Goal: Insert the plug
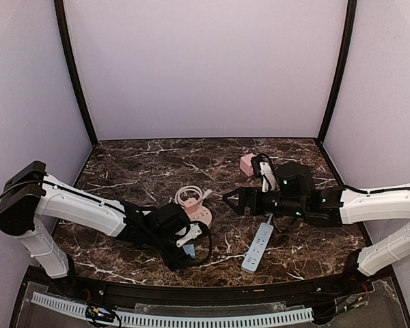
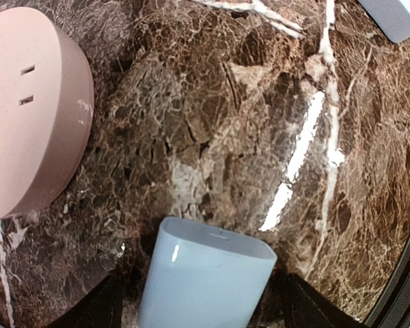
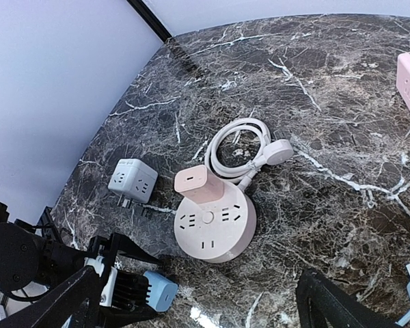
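Beside pink socket (image 1: 201,216), left tool (image 1: 189,247) low, outstretched

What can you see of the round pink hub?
The hub is a round, matte pink plastic puck lying flat on the marble table, socket slots facing up around a centre button. A pink charger stands on its top by the rim, seemingly plugged in. A white cord coils just behind it, ending in a flat round plug.
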Controlling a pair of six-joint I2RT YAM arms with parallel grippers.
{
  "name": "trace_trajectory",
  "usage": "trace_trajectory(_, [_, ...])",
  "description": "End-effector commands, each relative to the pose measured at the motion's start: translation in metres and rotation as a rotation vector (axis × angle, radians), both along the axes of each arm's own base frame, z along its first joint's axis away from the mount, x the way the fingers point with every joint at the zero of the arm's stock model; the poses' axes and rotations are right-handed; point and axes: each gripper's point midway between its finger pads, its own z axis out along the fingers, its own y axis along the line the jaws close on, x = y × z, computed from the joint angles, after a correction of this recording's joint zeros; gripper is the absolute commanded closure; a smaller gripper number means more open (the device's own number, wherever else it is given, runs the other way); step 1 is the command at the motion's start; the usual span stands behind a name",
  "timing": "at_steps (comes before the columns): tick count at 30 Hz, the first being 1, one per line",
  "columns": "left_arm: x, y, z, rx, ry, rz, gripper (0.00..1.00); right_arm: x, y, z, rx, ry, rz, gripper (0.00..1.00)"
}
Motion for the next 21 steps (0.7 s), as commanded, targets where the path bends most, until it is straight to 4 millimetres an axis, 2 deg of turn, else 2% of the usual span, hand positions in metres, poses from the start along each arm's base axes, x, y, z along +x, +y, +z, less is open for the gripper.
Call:
trace_trajectory(1, [-0.001,0.005,-0.007,0.019,-0.012,-0.014,0.23,-0.002,0.009,0.006,0.012,-0.012,0.027,0.01])
trace_trajectory(2, [-0.001,0.004,-0.007,0.016,-0.010,-0.018,0.25,-0.002,0.009,0.005,0.010,-0.012,0.027,0.01])
trace_trajectory(3, [-0.002,0.003,-0.007,0.014,-0.007,-0.021,0.36,-0.002,0.010,0.006,0.012,-0.011,0.029,0.01])
trace_trajectory(5, [-0.002,0.004,-0.008,0.017,-0.004,-0.021,0.48,-0.002,0.009,0.007,0.012,-0.014,0.030,0.01])
trace_trajectory(8, [-0.004,0.007,-0.010,0.028,0.003,-0.020,0.57,-0.002,0.009,0.006,0.012,-0.015,0.027,0.01])
trace_trajectory(12, [-0.003,0.005,-0.008,0.018,0.003,-0.008,0.95,-0.001,0.010,0.004,0.006,-0.014,0.024,0.01])
trace_trajectory(17, [0.008,-0.018,0.014,-0.083,-0.030,0.019,0.99,0.003,0.008,0.001,-0.010,-0.015,0.004,0.01])
trace_trajectory(21, [0.024,-0.039,0.041,-0.209,-0.111,0.052,0.99,0.005,0.006,0.002,-0.011,-0.009,-0.019,0.01])
